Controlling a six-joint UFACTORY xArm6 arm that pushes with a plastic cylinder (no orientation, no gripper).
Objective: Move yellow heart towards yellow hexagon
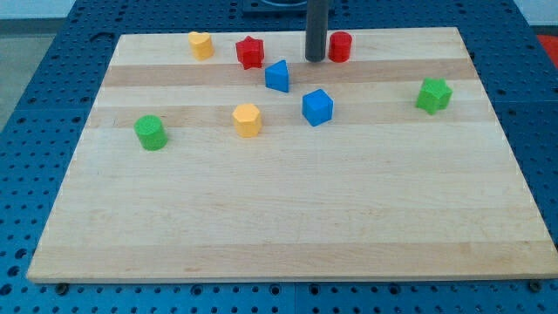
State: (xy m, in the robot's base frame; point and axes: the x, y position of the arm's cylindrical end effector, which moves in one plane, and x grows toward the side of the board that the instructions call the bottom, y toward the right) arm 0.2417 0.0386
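The yellow heart (201, 44) lies near the board's top edge, left of centre. The yellow hexagon (248, 119) lies lower, left of the board's middle, below and to the right of the heart. My tip (315, 58) is at the top centre, far right of the heart, just left of the red cylinder (340, 46). It touches neither yellow block. The red star (250, 52) lies between the heart and my tip.
A blue block (277, 76) and a blue cube (318, 107) lie right of the hexagon. A green cylinder (151, 133) is at the left, a green star-like block (433, 95) at the right. The wooden board (288, 218) sits on a blue perforated table.
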